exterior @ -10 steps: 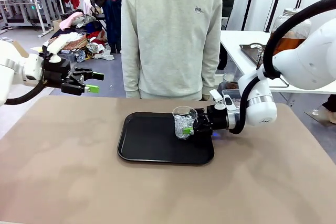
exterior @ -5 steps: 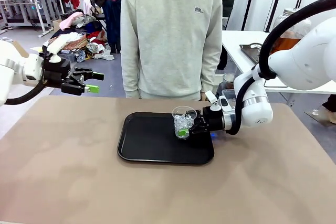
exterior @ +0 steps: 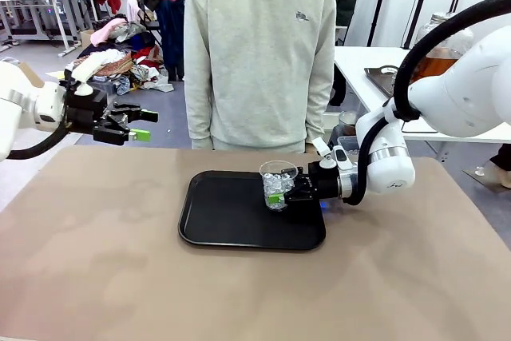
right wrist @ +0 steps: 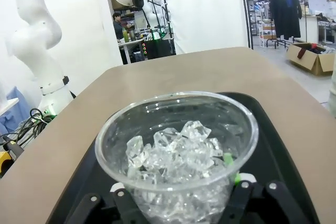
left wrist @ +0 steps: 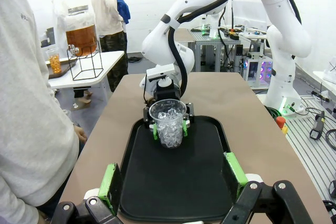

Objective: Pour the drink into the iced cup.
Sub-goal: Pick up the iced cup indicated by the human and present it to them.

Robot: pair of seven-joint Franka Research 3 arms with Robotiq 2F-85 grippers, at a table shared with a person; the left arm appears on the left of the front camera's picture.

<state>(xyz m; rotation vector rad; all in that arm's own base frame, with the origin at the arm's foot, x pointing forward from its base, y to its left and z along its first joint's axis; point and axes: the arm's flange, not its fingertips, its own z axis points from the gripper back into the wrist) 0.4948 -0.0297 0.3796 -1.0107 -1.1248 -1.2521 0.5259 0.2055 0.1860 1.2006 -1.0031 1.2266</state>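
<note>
Front view: the right gripper (exterior: 279, 192) comes in from the side, jaws clamped on the cup (exterior: 277, 184), which stands upright on the tray (exterior: 223, 225). A side grip keeps the mouth free for pouring, I'd say. The left gripper (exterior: 146, 125) hangs wide apart and empty over the table's left edge, likely parked out of the way. The drink (exterior: 435, 65) sits in its jar (exterior: 444, 37) on the side table, far right, well apart from the cup. A person (exterior: 259, 53) stands across the table.

Left wrist view: green pads (left wrist: 155, 132) hug both sides of the cup (left wrist: 168, 121), low on the wall, probably for a steady lift. The jar (left wrist: 81, 35) rides on a wire stand, seemingly so a cup fits under it.

Right wrist view: ice (right wrist: 176, 153) fills the cup, with no drink in it yet.
</note>
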